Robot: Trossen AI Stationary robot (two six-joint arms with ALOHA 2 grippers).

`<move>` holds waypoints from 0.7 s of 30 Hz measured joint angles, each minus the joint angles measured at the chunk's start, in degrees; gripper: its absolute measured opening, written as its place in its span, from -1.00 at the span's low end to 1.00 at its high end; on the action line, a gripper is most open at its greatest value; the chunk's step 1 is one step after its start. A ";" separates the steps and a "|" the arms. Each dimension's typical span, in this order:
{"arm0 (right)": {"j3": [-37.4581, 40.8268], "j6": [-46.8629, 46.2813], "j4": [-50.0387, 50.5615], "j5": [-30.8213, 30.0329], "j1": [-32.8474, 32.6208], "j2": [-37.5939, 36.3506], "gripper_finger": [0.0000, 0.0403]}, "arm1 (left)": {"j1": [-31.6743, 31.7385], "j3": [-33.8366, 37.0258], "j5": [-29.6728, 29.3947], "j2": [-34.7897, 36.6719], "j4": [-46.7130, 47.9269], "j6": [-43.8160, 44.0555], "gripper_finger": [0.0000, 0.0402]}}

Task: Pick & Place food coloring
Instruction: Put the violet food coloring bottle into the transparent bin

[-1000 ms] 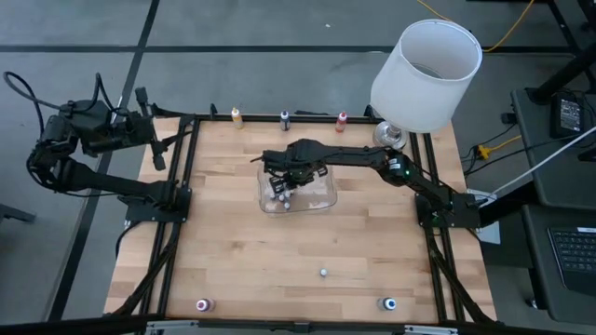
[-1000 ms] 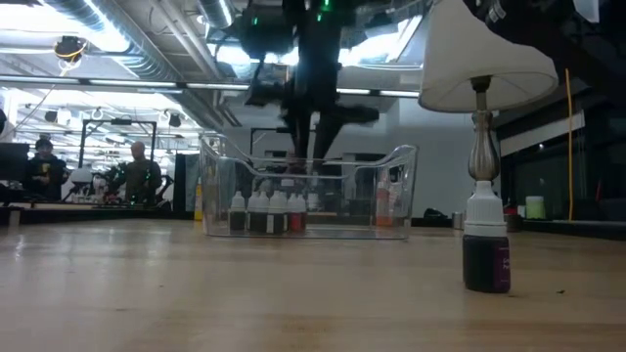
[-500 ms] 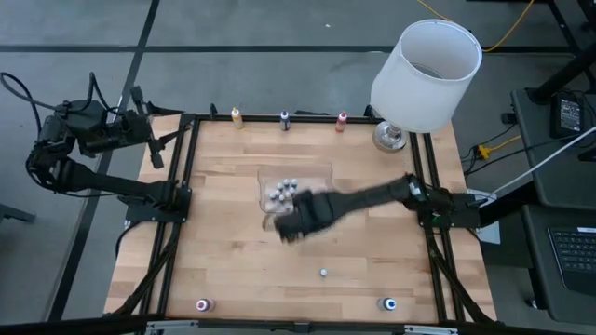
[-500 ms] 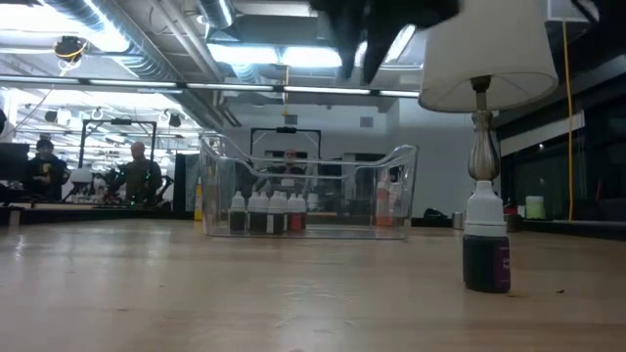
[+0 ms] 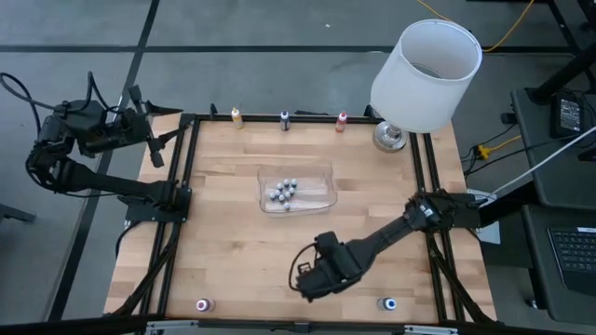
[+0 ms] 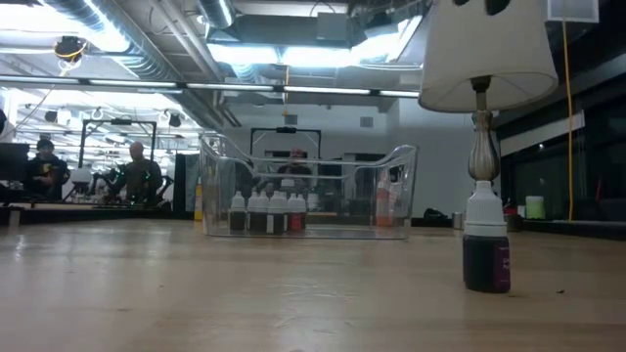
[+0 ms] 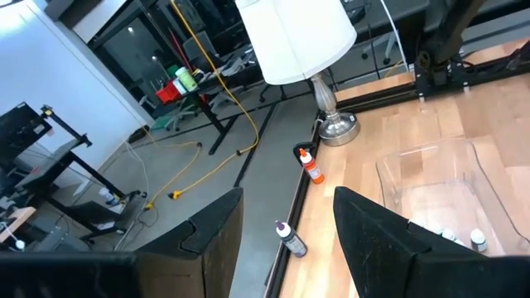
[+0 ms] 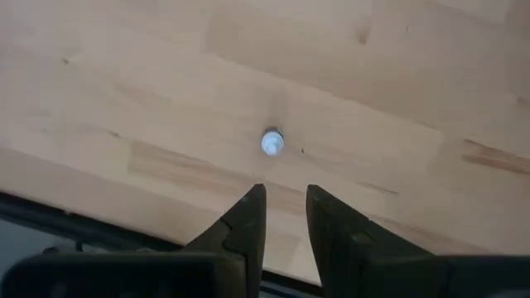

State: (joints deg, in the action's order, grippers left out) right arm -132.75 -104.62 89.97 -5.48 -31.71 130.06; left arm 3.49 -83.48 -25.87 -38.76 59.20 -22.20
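Observation:
My right gripper [image 5: 309,277] hangs over the near middle of the table, fingers pointing down, open by a narrow gap and empty [image 8: 286,194]. A small bottle's pale cap [image 8: 272,142] stands on the wood just beyond the fingertips, clear of them. The low view shows a dark purple bottle [image 6: 486,249] standing upright on its base. Yellow [image 5: 237,115], dark [image 5: 285,118] and red [image 5: 342,119] bottles stand along the far edge; pink [image 5: 203,304] and blue [image 5: 387,303] ones stand at the near edge. My left gripper [image 5: 154,126] waits open off the table's far left corner [image 7: 286,219].
A clear plastic container [image 5: 321,191] in the table's middle holds several white-capped bottles [image 5: 282,192]. A lamp with a white shade [image 5: 424,74] stands at the far right corner. People sit in the room beyond the table [image 6: 137,171]. Bare wood [image 5: 223,242] spreads left of the right gripper.
My right gripper has risen out of the clear container and swung fast toward the table's near edge, rolling its wrist on the way. It now hangs over the lone bottle there. The bottles in the container have stayed put.

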 joint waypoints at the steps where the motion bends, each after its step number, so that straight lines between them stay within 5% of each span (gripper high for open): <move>1: 0.00 0.02 -0.05 0.00 -0.32 0.00 -0.55 | 0.00 0.00 -0.02 0.01 0.00 0.00 -0.08; 13: 0.02 -4.41 -4.49 -3.81 -2.73 0.02 -0.50 | 0.00 0.00 -1.50 0.04 -0.04 7.52 -0.08; 21: 0.02 -9.12 -6.14 -3.77 -3.62 1.72 -0.13 | 0.00 0.00 -1.50 0.04 0.60 8.12 -0.08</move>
State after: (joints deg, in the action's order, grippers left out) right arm -132.73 -113.73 83.83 -9.24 -35.33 131.78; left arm 3.49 -83.48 -27.38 -38.72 59.80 -14.08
